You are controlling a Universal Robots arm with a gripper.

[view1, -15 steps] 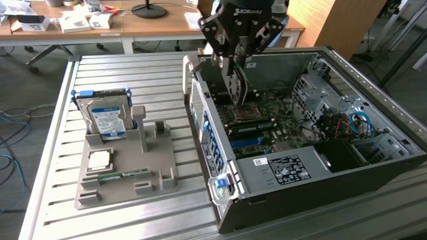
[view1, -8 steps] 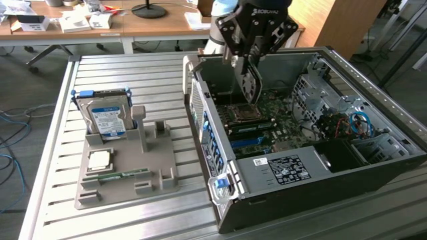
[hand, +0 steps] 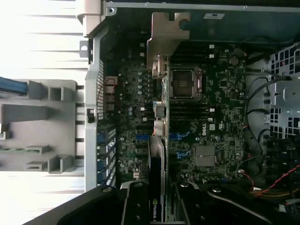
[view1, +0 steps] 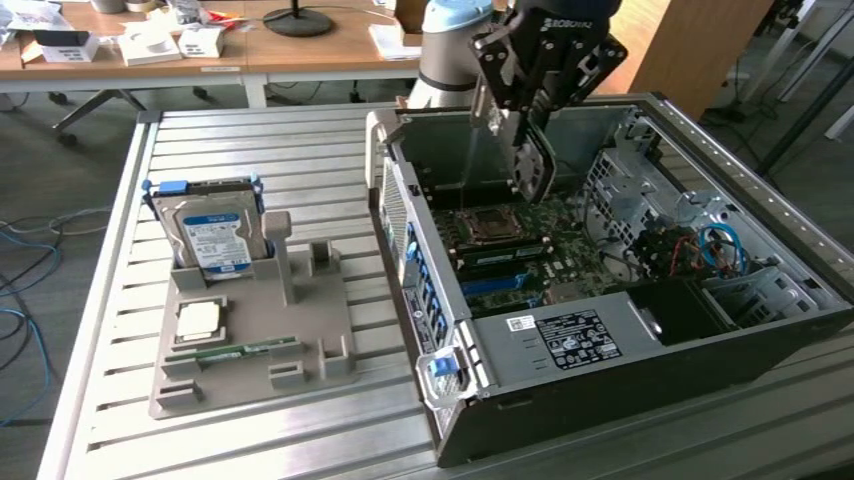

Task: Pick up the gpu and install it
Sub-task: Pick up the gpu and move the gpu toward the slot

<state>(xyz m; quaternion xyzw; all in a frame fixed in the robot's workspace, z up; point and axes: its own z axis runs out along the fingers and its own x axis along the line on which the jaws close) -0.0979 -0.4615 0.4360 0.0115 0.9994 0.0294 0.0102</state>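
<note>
Above the open case (view1: 641, 400), toward its far side: my pincer (view1: 523, 122), wrist pointing straight down, clamped on the gpu (view1: 535, 168) by its upper edge. The card hangs upright and edge-on over the motherboard (view1: 534, 255) (its silver bracket (hand: 165, 35) is plain in the wrist view). Surface: slatted metal table (view1: 240, 140). On it, at the exterior view's left, sits a grey holder (view1: 307, 330) with a hard drive (view1: 214, 240) standing in it. Room: wooden desks (view1: 307, 50) behind, grey floor (view1: 54, 170).
</note>
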